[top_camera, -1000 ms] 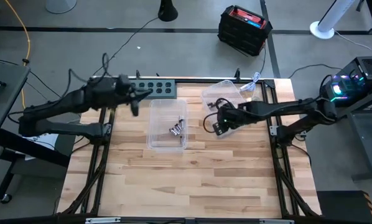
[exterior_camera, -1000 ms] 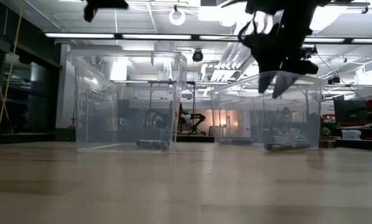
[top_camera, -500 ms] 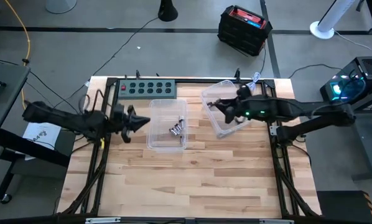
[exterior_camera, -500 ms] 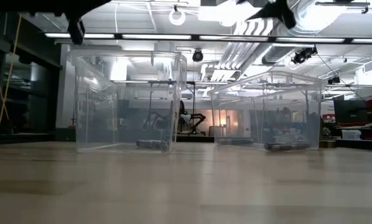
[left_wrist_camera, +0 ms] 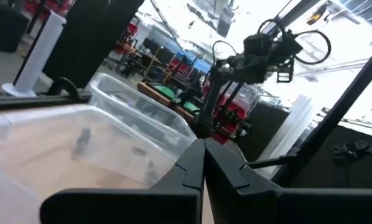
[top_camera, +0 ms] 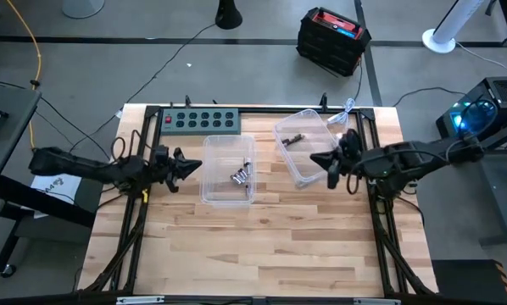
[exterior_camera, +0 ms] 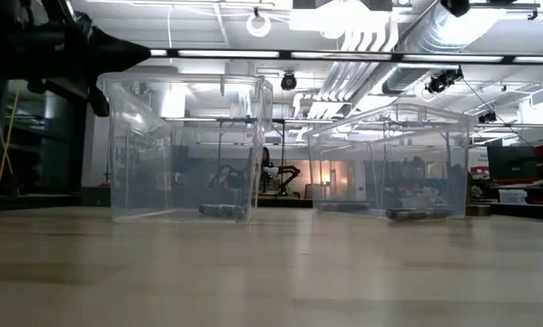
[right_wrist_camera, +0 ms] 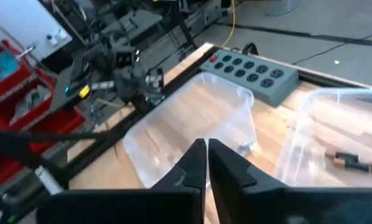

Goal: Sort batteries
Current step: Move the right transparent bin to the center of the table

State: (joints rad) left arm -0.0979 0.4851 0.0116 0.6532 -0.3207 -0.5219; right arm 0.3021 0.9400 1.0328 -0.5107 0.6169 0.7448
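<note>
Jaws of both arms are pressed together and hold nothing, as each wrist view shows its two dark fingers meeting at a seam. In the high view the left gripper hovers left of centre, just beside the left wall of the middle clear bin, while the right gripper sits right of centre at the lower right edge of the tilted clear bin.

Silvery batteries lie clustered inside the middle bin, right of the left jaws and apart from them. Dark batteries lie in the upper part of the tilted bin, up and left of the right jaws, also untouched.

No loose cells show on the bare wooden desk, and each bin seems to hold one kind. My judgement is that sorting is finished or nearly so, with little left but for the arms to retire.
</note>
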